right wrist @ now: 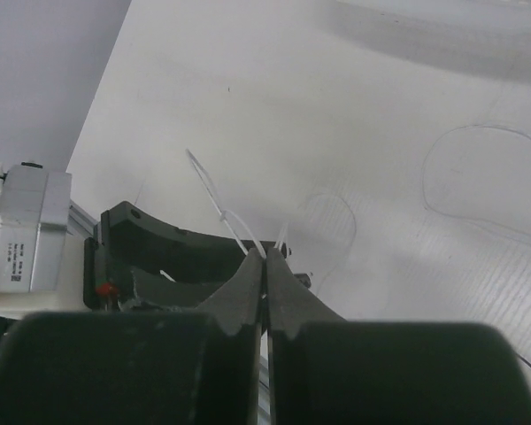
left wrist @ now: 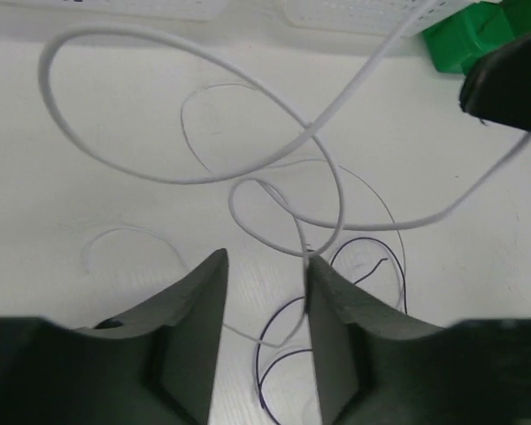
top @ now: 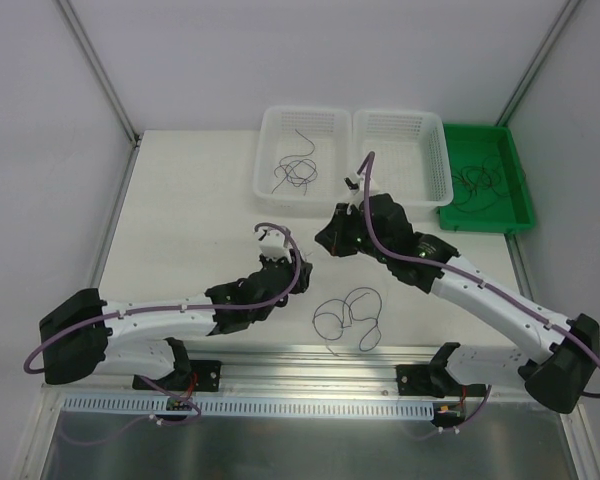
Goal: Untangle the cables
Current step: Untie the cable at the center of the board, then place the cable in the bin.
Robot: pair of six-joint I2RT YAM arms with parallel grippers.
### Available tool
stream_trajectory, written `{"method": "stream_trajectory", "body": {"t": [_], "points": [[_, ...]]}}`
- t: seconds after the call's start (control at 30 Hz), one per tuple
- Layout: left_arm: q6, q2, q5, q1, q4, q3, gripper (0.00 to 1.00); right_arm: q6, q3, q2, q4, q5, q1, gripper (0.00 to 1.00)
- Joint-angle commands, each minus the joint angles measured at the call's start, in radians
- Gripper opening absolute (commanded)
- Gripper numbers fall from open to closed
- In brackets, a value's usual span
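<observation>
**Right pincer pinches a white cable – left pincer partly open**

Seen from above, a loose knot of dark cables [top: 346, 310] lies on the surface [top: 200, 200] toward 6 o'clock, in the gap between the two arms. More dark strands sit in the left basket [top: 305, 108] at 12 o'clock, and another small bundle lies in the green tray [top: 480, 128] at 2 o'clock. The right basket [top: 398, 112] stands between those two, touching the left one.

The right pincer [right wrist: 265, 261] is clenched, its two fingers pressed flat together. Thin strands of a white cable [right wrist: 230, 221] stick out at the tips toward 11 o'clock, so it seems to be grasping that cable. Just beyond its tips sits the black body of the other arm's tool.

The left pincer [left wrist: 264, 261] is released – its fingers stand slightly apart with nothing gripped between them. In its view the white cable sweeps in two wide loops above the surface. The smaller loop comes down just beside the tip of the finger on the right. One end runs off toward 3 o'clock, under the dark shape of the right arm's tool. A dark strand curls on the surface below, at about 5 o'clock from that loop.
</observation>
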Motion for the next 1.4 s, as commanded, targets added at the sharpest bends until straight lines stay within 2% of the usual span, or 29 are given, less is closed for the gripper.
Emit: {"method": "stream_trajectory", "body": {"t": [0.0, 0.07, 0.17, 0.3, 0.37, 0.43, 0.5, 0.6, 0.73, 0.83, 1.0, 1.13, 1.27, 1.37], "points": [[-0.005, -0.004, -0.164, -0.006, 0.060, 0.030, 0.33, 0.005, 0.033, -0.048, -0.033, 0.035, 0.007, 0.01], [-0.021, -0.026, -0.199, -0.005, 0.016, 0.016, 0.17, -0.025, 0.030, -0.065, -0.074, 0.069, 0.006, 0.01], [-0.061, -0.100, -0.216, 0.018, -0.094, -0.004, 0.01, -0.075, 0.033, -0.105, -0.132, 0.093, -0.005, 0.01], [-0.084, -0.185, -0.150, 0.092, -0.126, -0.073, 0.00, -0.127, 0.067, -0.133, -0.201, 0.027, -0.039, 0.01], [-0.078, -0.231, -0.079, 0.135, -0.141, -0.087, 0.00, -0.167, 0.094, -0.139, -0.258, 0.041, -0.049, 0.01], [-0.053, -0.266, -0.046, 0.149, -0.147, -0.107, 0.00, -0.190, 0.105, -0.139, -0.295, 0.111, -0.066, 0.01], [0.017, -0.324, 0.047, 0.169, -0.147, -0.111, 0.00, -0.210, 0.096, -0.136, -0.326, 0.124, -0.092, 0.01], [0.088, -0.409, 0.091, 0.170, -0.178, -0.113, 0.00, -0.209, 0.050, -0.159, -0.318, 0.121, -0.163, 0.01], [0.082, -0.513, 0.057, 0.187, -0.297, -0.127, 0.00, -0.204, 0.024, -0.192, -0.306, 0.034, -0.278, 0.01], [0.065, -0.579, 0.034, 0.212, -0.331, -0.150, 0.00, -0.230, 0.047, -0.203, -0.330, 0.055, -0.328, 0.01], [-0.042, -0.609, -0.035, 0.322, -0.567, -0.121, 0.00, -0.253, 0.058, -0.225, -0.384, 0.060, -0.485, 0.01], [-0.108, -0.610, -0.041, 0.394, -0.656, -0.105, 0.00, -0.230, 0.022, -0.246, -0.366, -0.093, -0.661, 0.01], [-0.093, -0.593, -0.003, 0.409, -0.640, -0.072, 0.00, -0.219, -0.014, -0.246, -0.302, -0.227, -0.674, 0.01], [-0.029, -0.555, 0.095, 0.409, -0.600, -0.006, 0.00, -0.222, -0.021, -0.211, -0.268, -0.344, -0.672, 0.01]]}}
